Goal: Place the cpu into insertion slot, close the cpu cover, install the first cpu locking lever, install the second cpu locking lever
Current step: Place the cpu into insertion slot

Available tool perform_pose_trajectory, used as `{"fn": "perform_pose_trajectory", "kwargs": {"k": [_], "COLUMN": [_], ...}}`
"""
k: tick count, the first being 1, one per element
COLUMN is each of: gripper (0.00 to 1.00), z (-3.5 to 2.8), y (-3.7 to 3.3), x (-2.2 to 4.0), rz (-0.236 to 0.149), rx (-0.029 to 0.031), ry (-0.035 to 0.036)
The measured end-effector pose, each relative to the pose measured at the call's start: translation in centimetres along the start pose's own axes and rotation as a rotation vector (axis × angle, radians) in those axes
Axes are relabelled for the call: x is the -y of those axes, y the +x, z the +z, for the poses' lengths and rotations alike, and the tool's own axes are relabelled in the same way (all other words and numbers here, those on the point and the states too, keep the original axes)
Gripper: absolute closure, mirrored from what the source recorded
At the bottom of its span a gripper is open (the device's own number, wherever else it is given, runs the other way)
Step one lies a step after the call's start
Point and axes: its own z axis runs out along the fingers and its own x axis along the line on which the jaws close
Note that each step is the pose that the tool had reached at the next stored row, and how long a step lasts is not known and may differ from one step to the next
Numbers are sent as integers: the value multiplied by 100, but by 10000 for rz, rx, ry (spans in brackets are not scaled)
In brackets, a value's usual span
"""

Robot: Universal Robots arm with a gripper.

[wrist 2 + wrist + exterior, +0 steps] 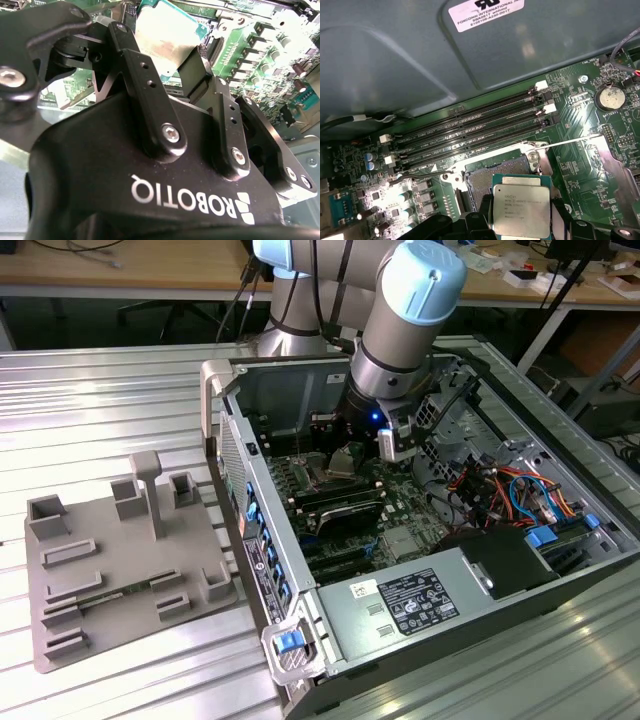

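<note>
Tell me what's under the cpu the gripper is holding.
Under the cpu, held in the gripper, the first wrist view shows the insertion slot: its dark recess and silver rim. The cpu covers part of the slot, so that stretch cannot be seen.

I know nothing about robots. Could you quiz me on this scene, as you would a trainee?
1. True or false: the cpu already sits in the slot.
2. What is the tool holding? A) a cable B) the cpu C) nothing
3. Fill in: in the exterior view, the grey tray lies on that view's ___ of the case.
Key: 1 false, the slot is empty. 2 B. 3 left.
</note>
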Motion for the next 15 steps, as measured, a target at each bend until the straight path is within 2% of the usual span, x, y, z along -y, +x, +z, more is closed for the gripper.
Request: {"fn": "perform_pose_trajectory", "kwargs": {"k": [15], "gripper": [45], "z": [10], "y": [0], "x": [1], "rz": [95], "rx": [8], "ry": [-2]}}
